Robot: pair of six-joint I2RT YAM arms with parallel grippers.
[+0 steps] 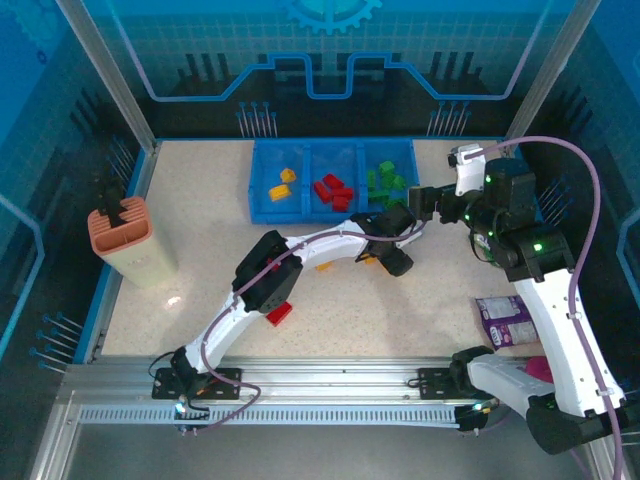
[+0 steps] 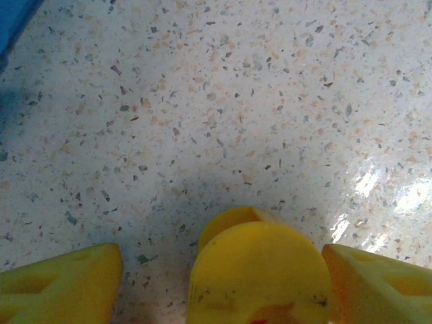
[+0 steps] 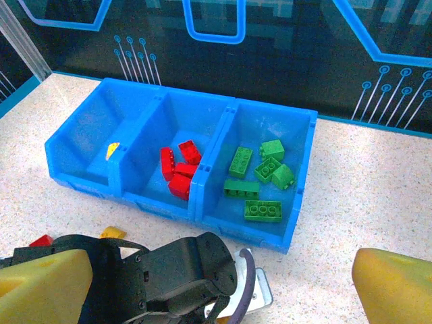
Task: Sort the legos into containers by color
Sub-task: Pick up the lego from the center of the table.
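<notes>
**DESK:** Your left gripper (image 2: 223, 287) is standing open on the table (image 2: 223, 101), its yellow fingers (image 2: 61, 283) straddling a yellow brick (image 2: 256, 270). What are you watching?

**FLOOR:** The gap. The brick is sitting hard by one finger and apart from the other, so you are risking a sideways shove when the jaws shut. By my reading you are lining up the pick. Centre the gripper over the brick first, then close slowly and squarely on its flat sides.

**DESK:** And the destination?

**FLOOR:** The blue tray (image 1: 290, 215) is lying just beyond the gripper in the overhead view. Yellow pieces (image 1: 282, 185) are sitting in its left compartment, red bricks (image 3: 177, 169) in the middle one and green bricks (image 3: 260, 179) on the right. You are likely heading for the left one, so lift clear of the near wall before crossing.

**DESK:** The other arm?

**FLOOR:** Your right gripper (image 3: 216, 290) is hovering by the tray's right end, fingers spread wide and carrying nothing. It is looking down over the left arm, so give the two room. A red brick (image 1: 280, 313) is lying on the table beside the left arm's elbow, well apart from the tray.
</notes>
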